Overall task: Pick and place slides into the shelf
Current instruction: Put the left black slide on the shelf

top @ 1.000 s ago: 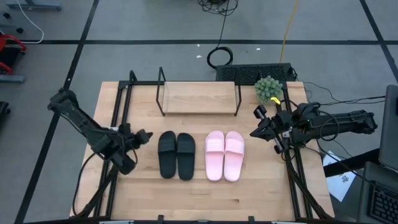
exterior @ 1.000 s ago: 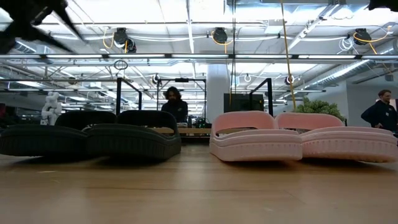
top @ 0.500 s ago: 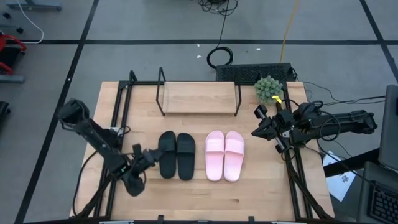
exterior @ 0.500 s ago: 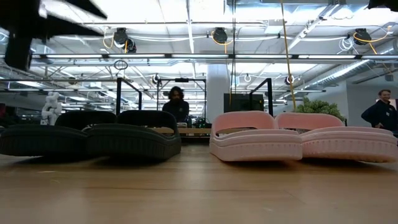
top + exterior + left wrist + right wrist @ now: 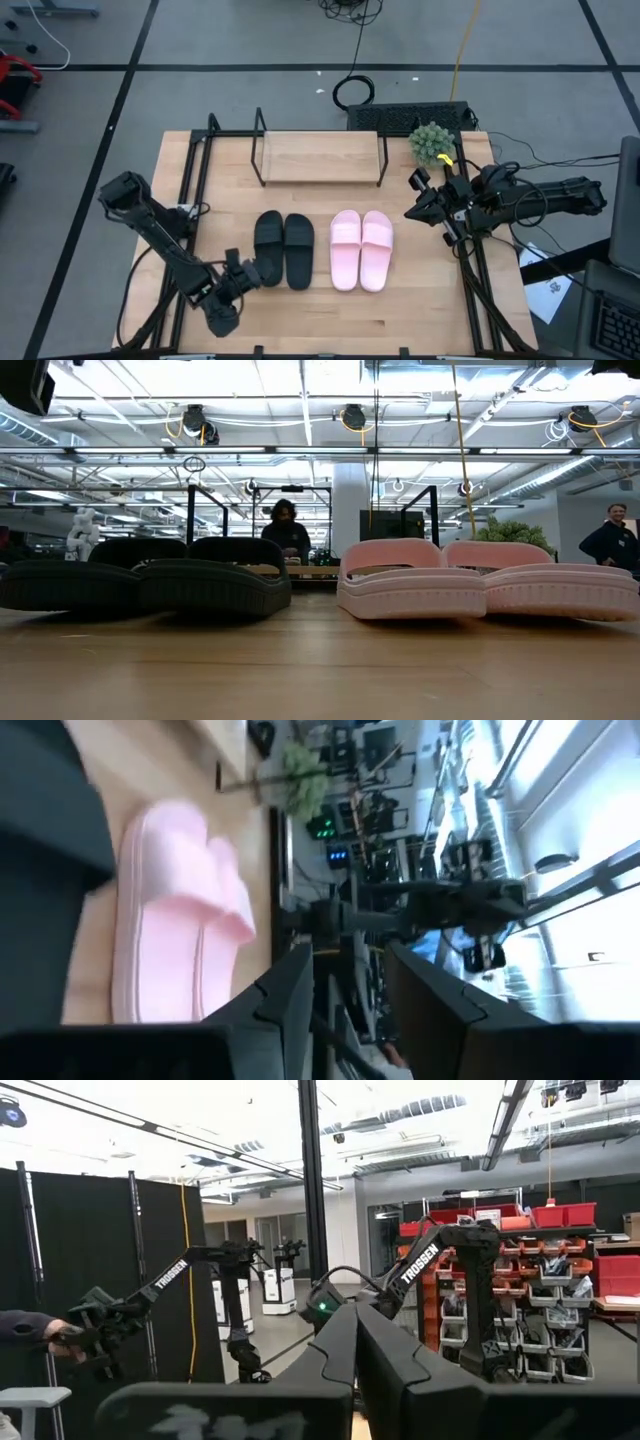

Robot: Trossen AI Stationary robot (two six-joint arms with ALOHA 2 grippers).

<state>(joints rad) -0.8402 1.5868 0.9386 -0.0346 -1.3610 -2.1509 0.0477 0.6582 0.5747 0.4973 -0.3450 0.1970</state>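
while left gripper hides heel

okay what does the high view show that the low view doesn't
Only the high view shows both grippers: the left gripper sits by the heel end of the black slides, and the right gripper waits at the table's right edge. It also shows the shelf's bare board. Only the low view shows people in the room behind. Both show the black pair and the pink slides side by side on the table.
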